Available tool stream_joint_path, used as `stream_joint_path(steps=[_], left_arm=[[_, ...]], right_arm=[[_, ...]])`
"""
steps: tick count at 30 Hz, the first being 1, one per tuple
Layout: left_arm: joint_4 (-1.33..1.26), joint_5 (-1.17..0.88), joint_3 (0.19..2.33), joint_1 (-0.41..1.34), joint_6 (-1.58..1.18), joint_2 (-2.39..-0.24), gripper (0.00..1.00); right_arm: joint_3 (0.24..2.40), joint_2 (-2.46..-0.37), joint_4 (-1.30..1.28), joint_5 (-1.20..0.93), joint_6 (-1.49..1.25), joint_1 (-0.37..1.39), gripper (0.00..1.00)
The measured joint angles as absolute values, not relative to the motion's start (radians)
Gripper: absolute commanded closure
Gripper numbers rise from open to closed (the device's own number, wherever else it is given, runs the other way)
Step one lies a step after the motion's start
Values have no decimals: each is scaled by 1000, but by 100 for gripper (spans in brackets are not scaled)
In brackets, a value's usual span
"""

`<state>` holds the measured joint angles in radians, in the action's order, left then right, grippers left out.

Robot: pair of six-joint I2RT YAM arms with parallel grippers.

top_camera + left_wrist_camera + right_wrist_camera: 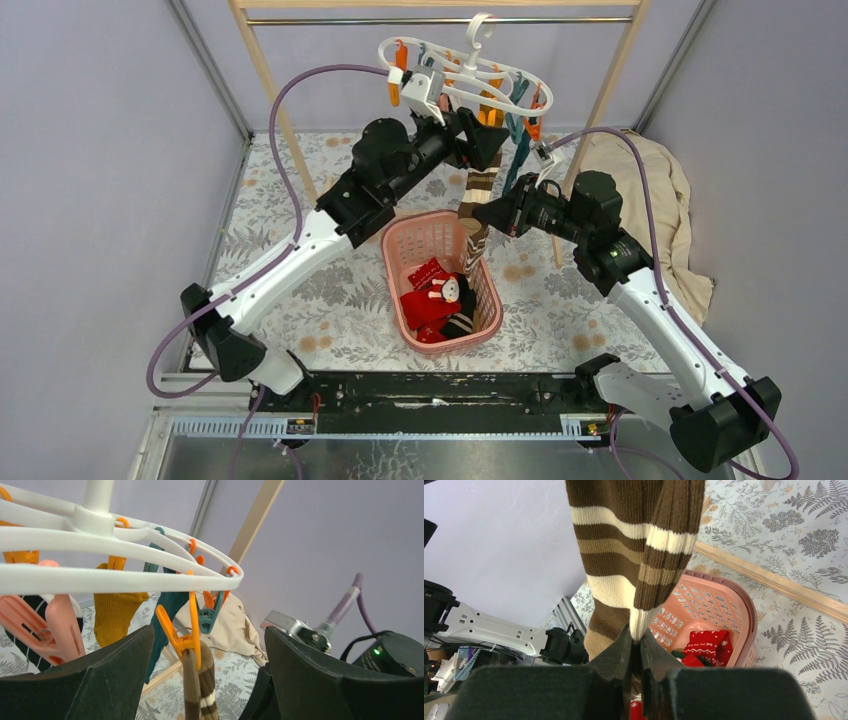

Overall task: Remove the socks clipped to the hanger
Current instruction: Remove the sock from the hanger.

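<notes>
The white hanger [455, 70] hangs from the rack's rail, its ring [125, 577] close above my left gripper. An orange clip [182, 637] holds the brown-and-white striped sock [200, 685], which hangs down toward the basket [478, 195]. My left gripper [210, 630] is open, its fingers wide apart on either side of that clip and not touching it. Lower down, my right gripper [636, 635] is shut on the striped sock [634, 545]. A mustard sock [115, 612] and a dark teal sock [165, 610] are also clipped to the hanger.
A pink basket [395, 250] below the hanger holds red patterned socks [430, 300]. The wooden rack's posts [270, 90] stand either side. A beige cloth [650, 190] lies at the right. A pink clip [60, 625] hangs by my left finger.
</notes>
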<state>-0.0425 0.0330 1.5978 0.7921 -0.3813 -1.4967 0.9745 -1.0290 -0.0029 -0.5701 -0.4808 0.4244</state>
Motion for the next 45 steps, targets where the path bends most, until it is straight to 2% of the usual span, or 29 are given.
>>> stream_joint_path(steps=[8, 16, 28, 45], left_arm=[[-48, 31, 1633, 772, -378, -1558, 19], [-53, 31, 1656, 758, -372, -1568, 34], [-53, 26, 1672, 756, -373, -1588, 39], [-49, 26, 1699, 752, -378, -1601, 60]], right_arm=[[974, -1024, -27, -570, -472, 424, 92], [974, -1024, -26, -570, -467, 424, 92], [974, -1024, -27, -571, -466, 424, 92], [974, -1024, -27, -587, -463, 424, 92]])
